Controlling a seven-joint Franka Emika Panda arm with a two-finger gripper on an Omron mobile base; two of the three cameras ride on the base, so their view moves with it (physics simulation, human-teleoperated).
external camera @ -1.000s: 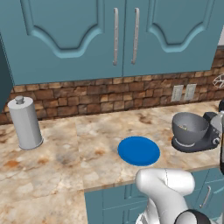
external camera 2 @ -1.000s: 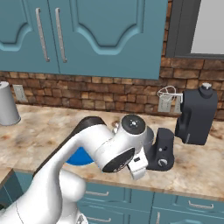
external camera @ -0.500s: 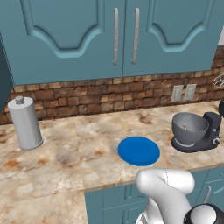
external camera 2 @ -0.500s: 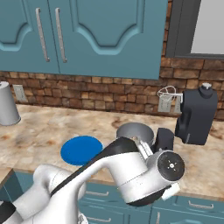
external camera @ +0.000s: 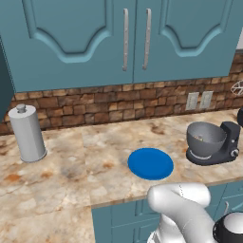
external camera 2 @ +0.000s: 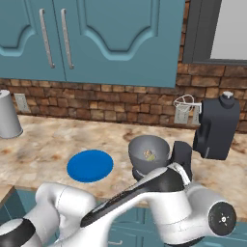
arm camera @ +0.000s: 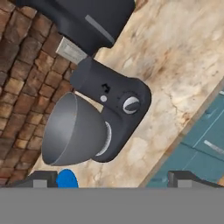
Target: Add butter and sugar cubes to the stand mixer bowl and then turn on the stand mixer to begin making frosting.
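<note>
Pincer (arm camera: 111,179) is seen spread wide, nothing held — tips at the hand view's bottom edge. Stand mixer (arm camera: 114,109) and stand mixer bowl (arm camera: 72,131) are seen at frame centre, on the bench (arm camera: 183,57).

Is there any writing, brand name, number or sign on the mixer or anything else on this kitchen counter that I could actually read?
No readable text anywhere.
Stand mixer: a tiny pale mark above its white-ringed knob, too small and blurred to read.
Stand mixer bowl, blue plate, grey canister, dark appliance: no lettering visible.
Wall outlets: plain, no markings visible.
</note>
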